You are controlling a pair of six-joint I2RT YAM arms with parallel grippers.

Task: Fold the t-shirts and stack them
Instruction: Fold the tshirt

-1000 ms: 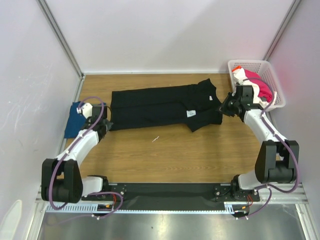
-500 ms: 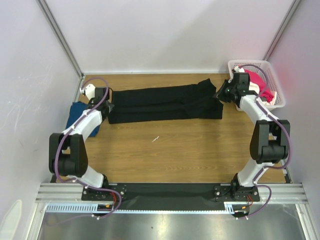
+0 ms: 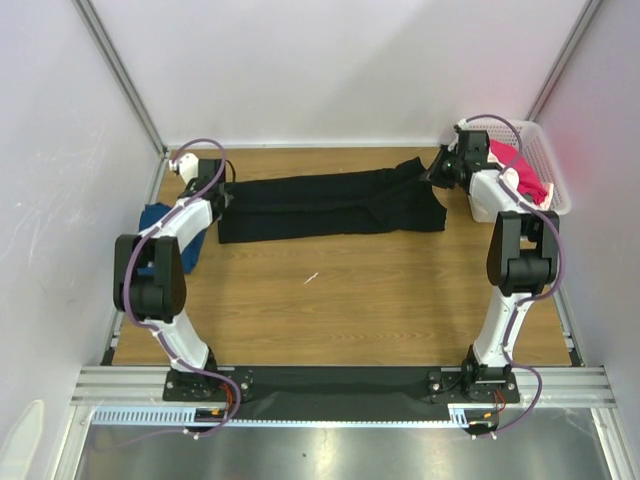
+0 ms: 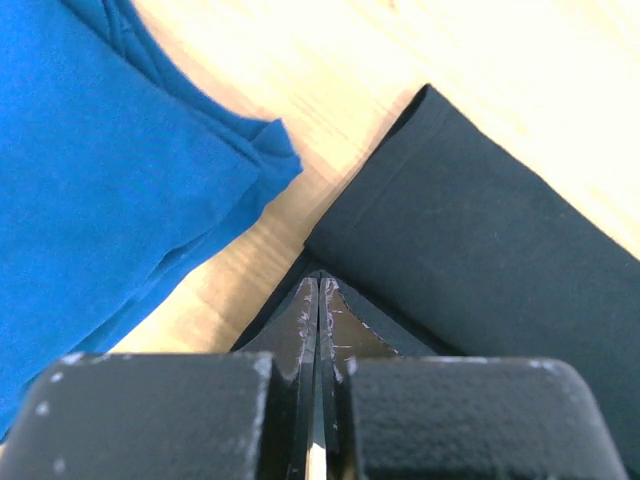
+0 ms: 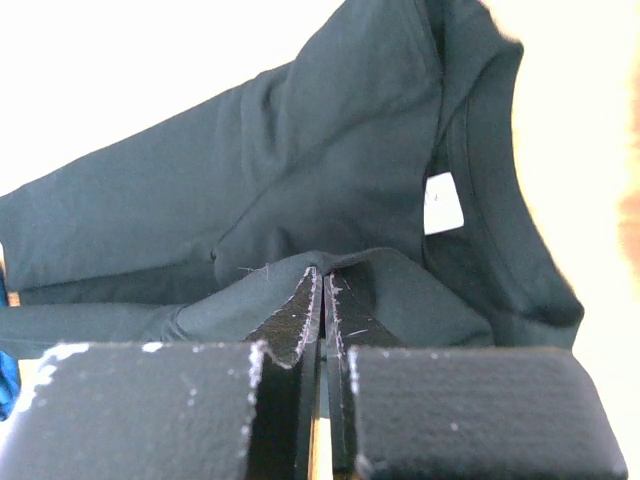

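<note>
Wooden tabletop (image 3: 330,300) holds a large black cloth t-shirt (image 3: 320,205), mid lengthwise fold. Left gripper (image 4: 318,290) and right gripper (image 5: 322,280) pinch its ends; next, probably, lay it flat and release.

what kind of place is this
Likely a robotics lab test cell, not a home: plain white panels box in a wooden table, and the left arm and right arm are bolted to a metal rail.

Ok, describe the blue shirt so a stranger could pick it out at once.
Start at the wooden table and go to its left edge. There, just left of the long black t-shirt, lies the blue t-shirt. It is the only blue cloth on the table, folded small, unlike the stretched-out black one.
</note>
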